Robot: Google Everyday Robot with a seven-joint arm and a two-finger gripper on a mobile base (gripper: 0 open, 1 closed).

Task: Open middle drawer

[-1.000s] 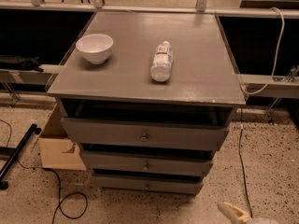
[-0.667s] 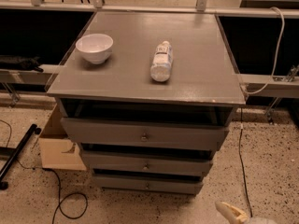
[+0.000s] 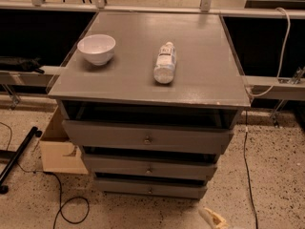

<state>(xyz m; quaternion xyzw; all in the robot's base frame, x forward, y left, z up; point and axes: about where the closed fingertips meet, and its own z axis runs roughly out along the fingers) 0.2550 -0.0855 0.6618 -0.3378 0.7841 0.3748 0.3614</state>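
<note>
The middle drawer (image 3: 149,166) sits in the front of the cabinet (image 3: 143,82), between the wider top drawer (image 3: 95,133) and the narrower bottom drawer (image 3: 119,187). Its front looks shut or close to it, and its small round knob (image 3: 149,169) shows at mid-front. The gripper (image 3: 213,218) is low on the floor in front of the cabinet, below the bottom drawer and toward the cabinet's right side, well apart from the knob. Only its pale tip shows at the frame's lower edge; how far open it is I cannot tell, and nothing shows in its hold.

The step in hand seems to be the approach. To do it well, the gripper should rise and move toward the cabinet's centre line, coming in level with the middle knob and square to the front. The three knobs stack closely in one column, so height is the thing to get right; too high or too low means the wrong drawer. Once closed on the knob, the pull should run straight out from the cabinet, without lifting or twisting, so the drawer does not bind. A smooth pull also keeps the bowl (image 3: 96,48) and the lying bottle (image 3: 165,62) on the cabinet top from shifting.
</note>
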